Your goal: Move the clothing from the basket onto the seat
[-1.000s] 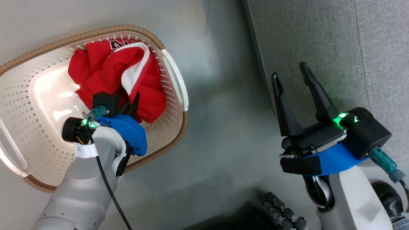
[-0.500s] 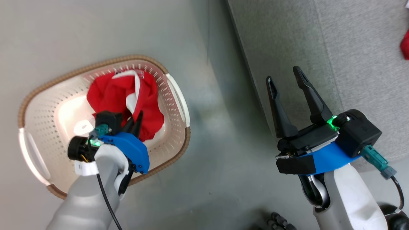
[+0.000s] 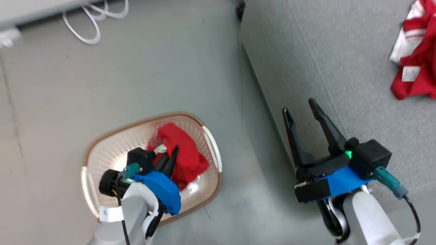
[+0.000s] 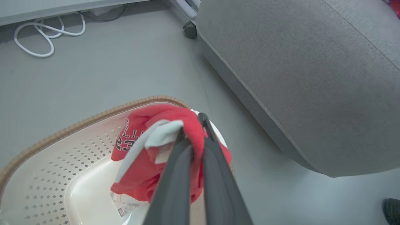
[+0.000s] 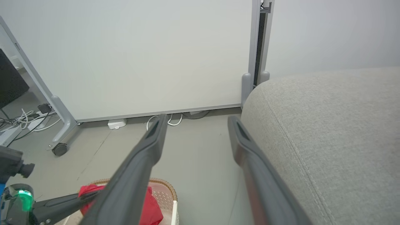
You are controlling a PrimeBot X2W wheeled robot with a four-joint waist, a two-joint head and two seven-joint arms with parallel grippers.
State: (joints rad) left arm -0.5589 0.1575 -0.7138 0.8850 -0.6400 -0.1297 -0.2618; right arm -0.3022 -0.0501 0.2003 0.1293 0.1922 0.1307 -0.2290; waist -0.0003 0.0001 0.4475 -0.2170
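The cream basket (image 3: 102,160) with its brown rim stands on the floor left of the seat (image 3: 340,51). My left gripper (image 3: 172,151) is shut on a bunch of red clothing (image 3: 185,156) over the basket's right half. In the left wrist view the fingers (image 4: 175,168) pinch the red and white clothing (image 4: 137,140), which hangs down into the basket (image 4: 78,126). My right gripper (image 3: 298,105) stands open and empty beside the seat's edge, and in its own wrist view (image 5: 197,118) it is level with the seat (image 5: 328,125). A second red and white garment (image 3: 414,58) lies on the seat.
White cables (image 3: 88,20) lie on the grey floor at the back. A white panel (image 5: 156,56) on a wheeled frame with a caster (image 5: 59,149) stands behind the basket (image 5: 165,190). A small dark wheel (image 4: 189,29) sits at the seat's far corner.
The head camera has risen and shifted, so the basket looks smaller and lower. The left gripper has drawn the red clothing up into a tighter bunch. The right gripper stays open.
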